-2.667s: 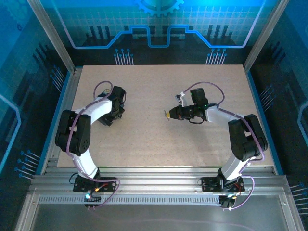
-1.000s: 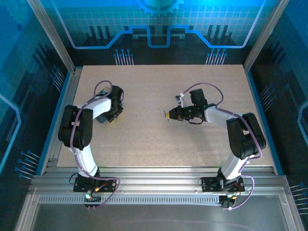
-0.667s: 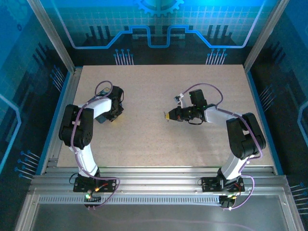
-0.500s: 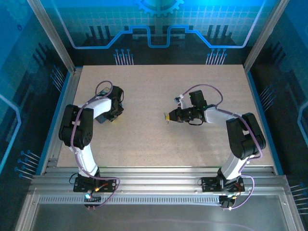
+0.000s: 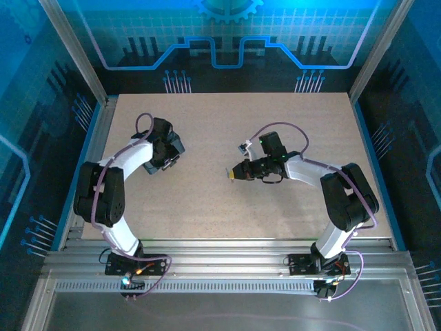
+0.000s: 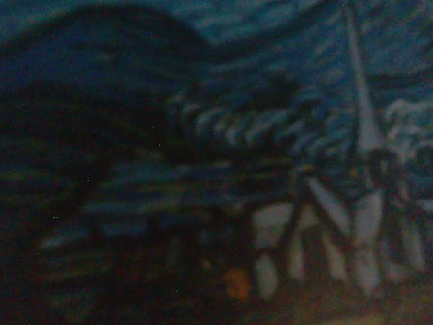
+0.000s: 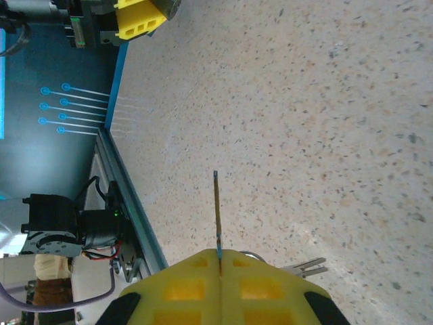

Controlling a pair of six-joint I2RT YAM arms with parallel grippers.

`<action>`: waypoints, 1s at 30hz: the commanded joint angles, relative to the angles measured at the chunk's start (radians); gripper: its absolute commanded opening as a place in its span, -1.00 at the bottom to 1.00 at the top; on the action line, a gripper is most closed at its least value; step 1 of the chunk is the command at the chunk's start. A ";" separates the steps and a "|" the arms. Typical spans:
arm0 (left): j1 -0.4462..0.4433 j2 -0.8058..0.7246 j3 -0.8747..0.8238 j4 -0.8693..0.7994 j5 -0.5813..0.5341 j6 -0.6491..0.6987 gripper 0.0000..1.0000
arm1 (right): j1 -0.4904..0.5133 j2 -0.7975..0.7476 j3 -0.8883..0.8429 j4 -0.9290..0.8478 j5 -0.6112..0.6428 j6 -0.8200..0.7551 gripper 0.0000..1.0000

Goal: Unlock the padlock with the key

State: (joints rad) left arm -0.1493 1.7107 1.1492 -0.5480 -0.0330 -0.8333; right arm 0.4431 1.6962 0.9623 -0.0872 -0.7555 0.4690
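R arm point(image 5: 303, 167) tip shifted lower-left vs. prev. frame, L arm point(image 5: 134, 155) re-posed, R jaws closed on key point(image 7: 217, 213), blade pointing up-frame over desk point(image 7: 325, 101), approx. centre of top view, L jaws' state can't be told.

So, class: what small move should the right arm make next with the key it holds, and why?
Probably ease the right gripper leftward toward the left gripper. Its jaws are shut on the key, blade jutting free above the table, and bare tabletop separates the arms. Whether the left gripper holds the padlock is too dark to tell.
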 commanded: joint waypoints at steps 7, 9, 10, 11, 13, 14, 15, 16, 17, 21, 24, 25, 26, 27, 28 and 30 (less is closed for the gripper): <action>-0.019 -0.121 0.031 -0.023 0.323 -0.036 -0.76 | 0.119 -0.038 0.099 -0.063 0.004 -0.097 -1.00; -0.036 -0.134 0.044 -0.038 0.350 -0.044 -0.75 | 0.135 -0.035 0.121 -0.089 0.005 -0.128 -1.00; -0.045 -0.142 0.049 -0.042 0.365 -0.051 -0.75 | 0.139 -0.035 0.132 -0.102 0.007 -0.143 -1.00; -0.050 -0.148 0.048 -0.042 0.379 -0.060 -0.74 | 0.144 -0.035 0.139 -0.109 0.007 -0.157 -1.00; -0.063 -0.160 0.048 -0.040 0.410 -0.079 -0.74 | 0.153 -0.035 0.157 -0.124 0.008 -0.189 -1.00; -0.068 -0.164 0.050 -0.037 0.424 -0.087 -0.74 | 0.155 -0.033 0.165 -0.134 0.006 -0.204 -1.00; -0.074 -0.168 0.049 -0.032 0.440 -0.101 -0.74 | 0.155 -0.029 0.177 -0.147 0.006 -0.218 -1.00; -0.081 -0.172 0.047 -0.023 0.457 -0.115 -0.74 | 0.155 -0.024 0.188 -0.161 0.009 -0.231 -1.00; -0.087 -0.177 0.047 -0.016 0.468 -0.126 -0.74 | 0.155 -0.020 0.197 -0.171 0.010 -0.241 -1.00; -0.109 -0.192 0.039 0.020 0.510 -0.186 -0.73 | 0.161 -0.017 0.220 -0.206 0.011 -0.299 -1.00; -0.118 -0.200 0.039 0.022 0.516 -0.199 -0.72 | 0.161 -0.020 0.216 -0.224 0.013 -0.342 -1.00; -0.122 -0.199 0.040 0.018 0.517 -0.201 -0.73 | 0.161 -0.020 0.217 -0.232 0.012 -0.355 -1.00; -0.126 -0.199 0.040 0.019 0.522 -0.202 -0.72 | 0.161 -0.017 0.220 -0.237 0.014 -0.363 -1.00; -0.133 -0.200 0.038 0.018 0.524 -0.205 -0.73 | 0.162 -0.014 0.224 -0.241 0.014 -0.372 -1.00; -0.140 -0.200 0.038 0.020 0.527 -0.207 -0.72 | 0.160 -0.009 0.229 -0.248 0.015 -0.380 -1.00; -0.145 -0.199 0.037 0.020 0.534 -0.210 -0.72 | 0.160 0.003 0.239 -0.261 0.016 -0.395 -1.00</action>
State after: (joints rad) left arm -0.2802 1.5509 1.1549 -0.5621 0.4480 -1.0245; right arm 0.5900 1.6924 1.1629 -0.3027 -0.7399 0.1349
